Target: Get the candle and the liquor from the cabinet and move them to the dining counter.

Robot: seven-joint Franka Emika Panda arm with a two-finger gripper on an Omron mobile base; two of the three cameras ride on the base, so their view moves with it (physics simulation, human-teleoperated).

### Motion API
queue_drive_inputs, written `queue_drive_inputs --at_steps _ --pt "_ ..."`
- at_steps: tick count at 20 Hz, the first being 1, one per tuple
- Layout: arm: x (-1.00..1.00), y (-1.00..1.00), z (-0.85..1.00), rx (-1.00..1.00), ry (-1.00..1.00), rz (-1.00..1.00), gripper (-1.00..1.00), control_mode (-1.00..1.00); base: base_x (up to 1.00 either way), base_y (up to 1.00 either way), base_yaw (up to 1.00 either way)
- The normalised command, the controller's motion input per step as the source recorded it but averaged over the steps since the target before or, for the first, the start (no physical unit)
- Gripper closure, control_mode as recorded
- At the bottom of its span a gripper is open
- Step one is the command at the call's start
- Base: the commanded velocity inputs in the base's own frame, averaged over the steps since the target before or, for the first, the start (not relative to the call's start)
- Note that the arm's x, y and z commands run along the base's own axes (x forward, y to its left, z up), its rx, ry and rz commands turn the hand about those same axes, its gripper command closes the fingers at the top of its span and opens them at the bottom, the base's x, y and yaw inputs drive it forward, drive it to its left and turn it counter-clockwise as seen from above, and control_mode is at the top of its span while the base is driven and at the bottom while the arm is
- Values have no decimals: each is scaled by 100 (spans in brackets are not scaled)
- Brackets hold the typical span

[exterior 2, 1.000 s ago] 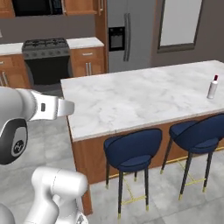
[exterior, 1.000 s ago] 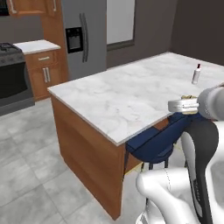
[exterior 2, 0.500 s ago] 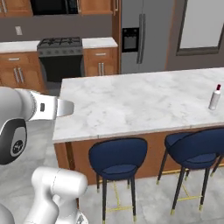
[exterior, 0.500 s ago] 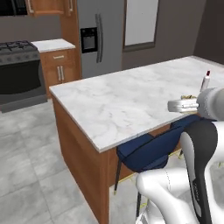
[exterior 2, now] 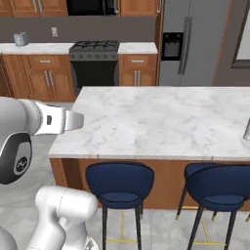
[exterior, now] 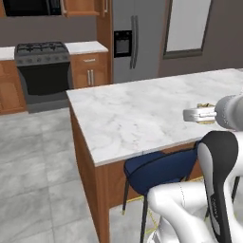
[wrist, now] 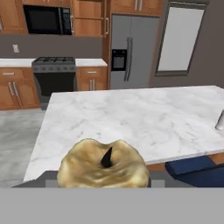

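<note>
Hand view showed the candle [wrist: 103,168], a tan-gold lump with a dark wick, sitting right at the gripper [wrist: 103,183]; the fingers themselves were hidden, so whether they clamped it I cannot tell, though it looked carried. Beyond the fingers lay the dining counter [wrist: 131,118], and far to their right at its edge stood the liquor [wrist: 220,120], apparently delivered. Setting the candle down remained.
</note>
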Motion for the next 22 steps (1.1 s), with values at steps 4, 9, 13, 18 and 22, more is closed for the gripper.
queue_drive_inputs --at_steps 4,9,13,18,22 --pt "0 0 0 0 0 0 100 100 0 -34 33" --pt "0 0 0 0 0 0 100 100 2 -41 28" --pt "0 0 0 0 0 0 100 100 16 -19 10" --pt "0 0 0 0 0 0 100 100 0 0 0" --pt "0 0 0 0 0 0 100 100 0 0 0"
